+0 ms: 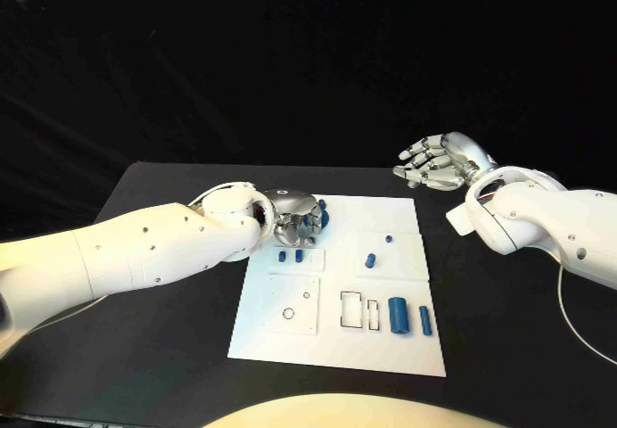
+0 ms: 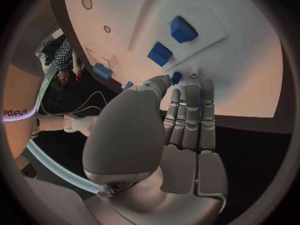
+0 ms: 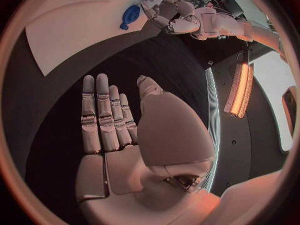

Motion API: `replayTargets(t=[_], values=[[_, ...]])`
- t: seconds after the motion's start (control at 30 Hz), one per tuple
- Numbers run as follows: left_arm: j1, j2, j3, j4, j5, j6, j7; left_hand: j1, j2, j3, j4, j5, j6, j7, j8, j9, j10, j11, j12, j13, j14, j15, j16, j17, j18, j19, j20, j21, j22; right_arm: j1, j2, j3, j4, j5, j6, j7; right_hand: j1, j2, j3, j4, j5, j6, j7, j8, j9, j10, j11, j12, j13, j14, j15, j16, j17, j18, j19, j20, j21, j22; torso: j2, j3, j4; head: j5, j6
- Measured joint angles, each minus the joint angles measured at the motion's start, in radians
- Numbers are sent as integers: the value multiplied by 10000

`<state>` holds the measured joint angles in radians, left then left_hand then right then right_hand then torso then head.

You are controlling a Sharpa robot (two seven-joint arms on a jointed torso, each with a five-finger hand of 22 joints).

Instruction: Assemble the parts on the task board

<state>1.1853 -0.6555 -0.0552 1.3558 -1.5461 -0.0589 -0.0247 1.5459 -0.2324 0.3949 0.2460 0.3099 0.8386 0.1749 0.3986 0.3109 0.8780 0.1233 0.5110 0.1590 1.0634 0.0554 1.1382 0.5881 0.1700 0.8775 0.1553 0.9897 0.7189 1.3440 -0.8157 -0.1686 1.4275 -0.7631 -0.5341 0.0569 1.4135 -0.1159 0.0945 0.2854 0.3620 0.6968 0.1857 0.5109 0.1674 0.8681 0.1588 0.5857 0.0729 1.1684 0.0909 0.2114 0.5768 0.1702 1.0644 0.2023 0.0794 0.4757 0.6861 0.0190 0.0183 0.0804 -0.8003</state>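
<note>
- Over the far left corner of the task board (image 1: 386, 348), the left hand (image 1: 297, 219) hangs with its fingers curled downward, the white forearm reaching in low across the black table (image 1: 154, 357).
- From the left wrist view, its fingers (image 2: 190, 115) lie straight and close together, tips at a small blue part (image 2: 177, 77) near the board's edge; whether thumb and fingers actually pinch that part I cannot tell.
- Just past those fingertips, two more blue parts (image 2: 182, 29) stand on the board.
- Off the board's far right corner, well apart from it, the right hand (image 1: 439, 161) is raised above the table, fingers loosely apart and holding nothing.
- Nearer the robot than the left hand, two longer blue parts (image 1: 398, 315) lie side by side on the board.
</note>
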Motion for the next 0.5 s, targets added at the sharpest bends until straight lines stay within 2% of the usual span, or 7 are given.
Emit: replayTargets(t=[0.5], values=[[8, 174, 9, -204, -19, 396, -92, -17, -17, 111, -19, 0, 0, 0, -201, -128, 124, -52, 1, -20, 34, -34, 300, -4, 0, -1, 0, 201, 179, -3, 7, 0, 11, 0, 8, 0, 0, 0, -1, 0, 0, 0, 0, 0, 1, 0, 0, 0, -11, 0, 0, -38, 1, 0, 0, 0, 0, -11, 3, 7, 0, -4, -5]])
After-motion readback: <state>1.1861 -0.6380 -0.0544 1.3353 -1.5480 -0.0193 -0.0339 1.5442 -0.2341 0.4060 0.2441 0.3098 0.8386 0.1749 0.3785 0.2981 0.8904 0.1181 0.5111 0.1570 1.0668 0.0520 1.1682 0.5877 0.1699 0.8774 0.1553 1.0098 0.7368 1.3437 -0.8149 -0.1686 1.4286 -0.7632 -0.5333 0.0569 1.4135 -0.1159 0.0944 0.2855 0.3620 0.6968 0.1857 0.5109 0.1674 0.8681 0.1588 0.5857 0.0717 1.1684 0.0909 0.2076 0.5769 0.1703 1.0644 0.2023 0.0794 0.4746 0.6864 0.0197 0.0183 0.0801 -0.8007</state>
